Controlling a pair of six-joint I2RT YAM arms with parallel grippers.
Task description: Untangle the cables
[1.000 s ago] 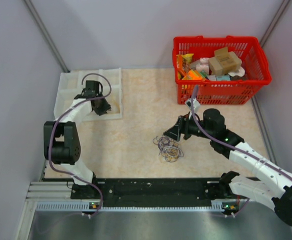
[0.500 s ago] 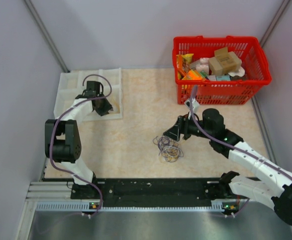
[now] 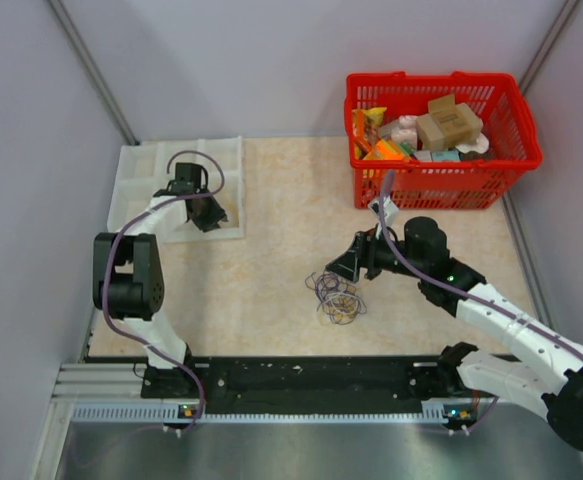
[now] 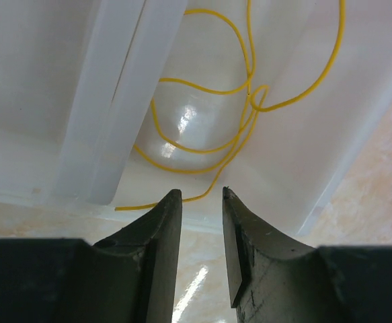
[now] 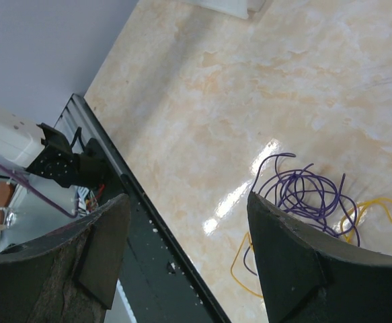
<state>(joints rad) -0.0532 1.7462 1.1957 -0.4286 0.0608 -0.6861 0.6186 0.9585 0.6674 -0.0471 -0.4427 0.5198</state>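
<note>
A tangle of thin purple and yellow cables (image 3: 336, 297) lies on the tabletop near the middle. In the right wrist view the same tangle (image 5: 303, 195) sits just past the right finger. My right gripper (image 3: 339, 268) (image 5: 185, 200) hovers beside the tangle, open wide and holding nothing. A single yellow cable (image 4: 252, 86) lies looped in a compartment of the white tray (image 4: 115, 101). My left gripper (image 3: 207, 213) (image 4: 200, 194) hangs over the tray's near edge, open by a narrow gap. The yellow strand's end runs just beyond its fingertips, not between them.
The white divided tray (image 3: 136, 175) sits at the back left of the table. A red basket (image 3: 516, 150) full of packets and boxes stands at the back right. A black rail (image 3: 301, 378) runs along the near edge by the arm bases.
The left arm's elbow has shifted slightly up and to the right, while its gripper stays over the tray. The right arm and the tangle have not moved.
</note>
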